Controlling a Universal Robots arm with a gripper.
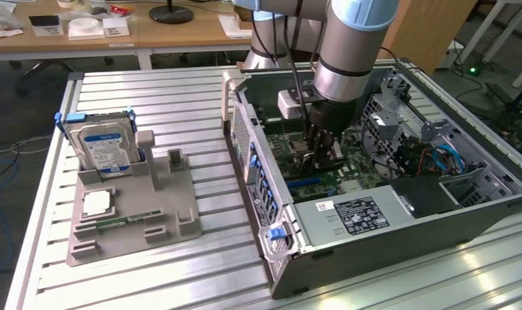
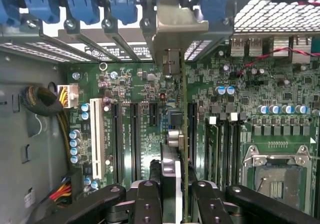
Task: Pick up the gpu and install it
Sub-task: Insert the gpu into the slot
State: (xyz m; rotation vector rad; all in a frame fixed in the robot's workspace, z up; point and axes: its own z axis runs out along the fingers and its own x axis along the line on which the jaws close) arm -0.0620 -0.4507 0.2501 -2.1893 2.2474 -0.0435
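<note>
Where the gpu is: the gpu (image 2: 171,169) is standing on edge inside the open computer case (image 1: 390,213), over the motherboard (image 2: 130,119). Its board is running alongside a long black slot (image 2: 192,129). I cannot tell whether it is touching the slot.

Jaws: the gripper (image 2: 177,206) is reaching down into the case, and its jaws are clamping the card from both faces, one on the cooler side and one on the bare back of the board.

How it is looking: seen edge-on, the card is showing as a thin green line with a darker, bulkier cooler on one face. Its silver end bracket (image 2: 172,27) is pointing at the rear slot openings under the blue latches (image 2: 80,4).

How it is likely handling: it is probably light and stiff but fragile, with small parts and edge contacts that are not taking knocks well. The smooth faces may be letting it pivot in a narrow grip.

Where to take hold: judging by its build, mid-length across the cooler and board back, clear of the contact edge.

Elsewhere: a hard drive (image 1: 106,148) is sitting in a grey holder (image 1: 136,213) on the surface (image 1: 157,97), well apart from the case.
</note>
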